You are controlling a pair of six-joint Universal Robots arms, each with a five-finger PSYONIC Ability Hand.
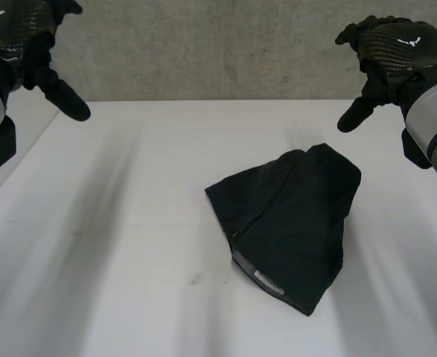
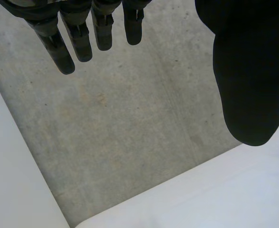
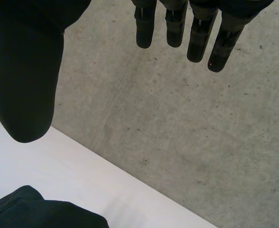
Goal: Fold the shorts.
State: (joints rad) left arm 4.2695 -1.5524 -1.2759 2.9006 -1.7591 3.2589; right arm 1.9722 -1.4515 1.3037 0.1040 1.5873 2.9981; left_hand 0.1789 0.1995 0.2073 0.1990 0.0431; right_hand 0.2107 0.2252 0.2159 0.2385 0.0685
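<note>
The black shorts (image 1: 289, 219) lie bunched and folded over on the white table (image 1: 129, 245), right of its middle, with a pale label at their near edge. A corner of the shorts (image 3: 40, 211) lies below my right thumb in the right wrist view. My left hand (image 1: 33, 52) hovers high at the far left, fingers (image 2: 82, 40) straight and thumb apart, holding nothing. Well above and behind the shorts, at the far right, my right hand (image 1: 389, 56) hangs with its fingers (image 3: 196, 40) straight and empty.
A grey concrete wall (image 1: 218, 44) runs behind the table's far edge. The table's left edge (image 1: 25, 160) lies under my left arm. Bare tabletop spreads to the left and front of the shorts.
</note>
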